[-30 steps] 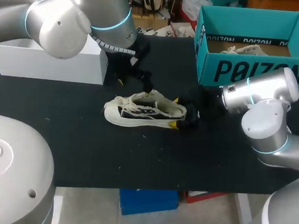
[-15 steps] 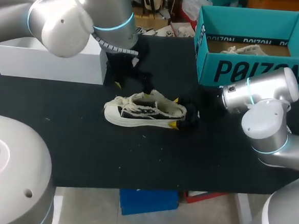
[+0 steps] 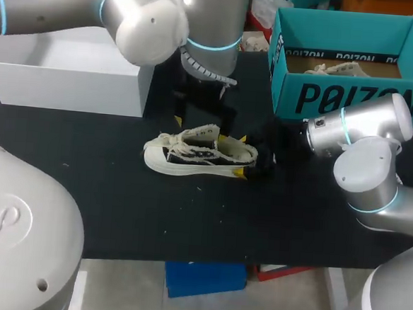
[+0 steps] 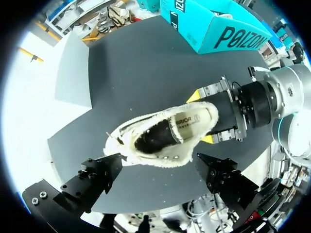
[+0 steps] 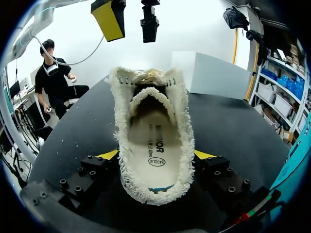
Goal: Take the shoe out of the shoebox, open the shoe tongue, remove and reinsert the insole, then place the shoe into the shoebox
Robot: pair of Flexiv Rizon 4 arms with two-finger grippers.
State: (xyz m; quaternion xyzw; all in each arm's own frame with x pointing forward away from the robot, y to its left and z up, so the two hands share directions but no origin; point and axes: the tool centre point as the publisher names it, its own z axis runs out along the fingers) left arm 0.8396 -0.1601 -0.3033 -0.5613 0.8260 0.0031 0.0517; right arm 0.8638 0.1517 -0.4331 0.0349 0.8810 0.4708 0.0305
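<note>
A cream and black low sneaker (image 3: 199,154) stands upright on the black table (image 3: 118,205), toe to the left. My right gripper (image 3: 242,156) is shut on its heel, one yellow tip on each side. In the right wrist view the shoe (image 5: 153,145) sits between the right gripper's (image 5: 155,155) fingers, mouth wide, with the printed insole (image 5: 154,141) lying inside and the tongue (image 5: 150,97) pushed toward the toe. My left gripper (image 3: 200,120) hangs open just above the shoe's middle, touching nothing. In its own view the sneaker (image 4: 165,133) lies ahead of the left gripper (image 4: 160,172).
The teal shoebox (image 3: 352,101) stands open at the back right with a second shoe (image 3: 340,67) inside. A white box (image 3: 70,78) stands at the back left. Bare black tabletop stretches in front of the shoe.
My left arm has swung to the right and its gripper has shifted a little, still open above the shoe. The shoe and the right arm have stayed put.
</note>
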